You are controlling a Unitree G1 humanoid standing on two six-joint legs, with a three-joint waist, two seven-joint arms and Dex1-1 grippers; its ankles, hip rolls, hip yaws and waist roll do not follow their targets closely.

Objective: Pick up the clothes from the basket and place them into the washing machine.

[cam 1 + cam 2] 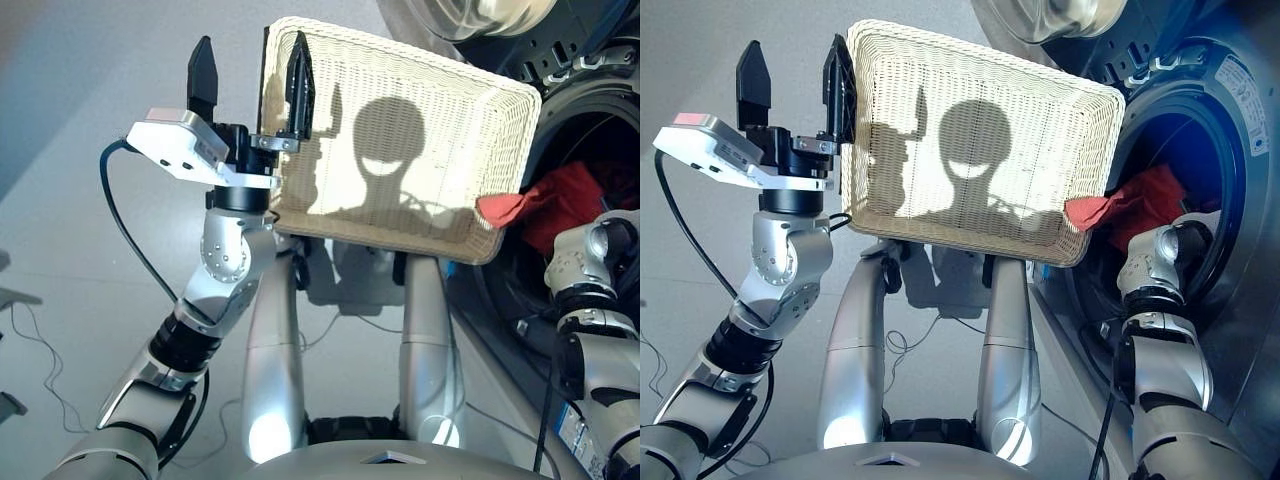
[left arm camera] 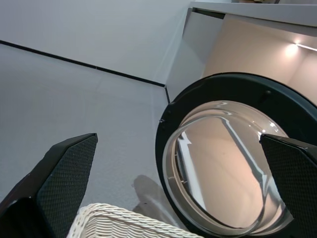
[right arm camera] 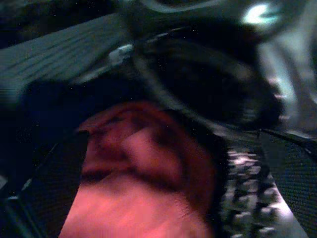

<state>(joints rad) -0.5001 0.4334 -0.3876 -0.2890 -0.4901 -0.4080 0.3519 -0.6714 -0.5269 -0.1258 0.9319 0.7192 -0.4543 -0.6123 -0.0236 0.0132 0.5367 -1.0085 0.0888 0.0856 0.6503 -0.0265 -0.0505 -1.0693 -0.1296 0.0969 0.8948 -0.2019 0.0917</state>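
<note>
The cream wicker basket (image 1: 400, 70) lies ahead of me with nothing showing on its woven bottom. My left gripper (image 1: 252, 82) stands open in the air above the basket's left rim (image 2: 119, 220). A red garment (image 1: 1145, 200) hangs in the washing machine's (image 1: 1240, 90) round drum mouth, one corner (image 1: 505, 208) draped over the basket's near right corner. My right arm (image 1: 1155, 262) reaches into the drum, hiding that gripper from the head views. In the right wrist view my right gripper (image 3: 173, 141) is open over the red garment (image 3: 148, 198). A blurred dark cloth (image 3: 44, 104) lies beside it.
The round glass door (image 2: 223, 163) stands swung open beyond the basket's far side. A black cable (image 1: 125, 225) loops from my left wrist. Thin cables (image 1: 30, 345) trail over the grey floor at the left.
</note>
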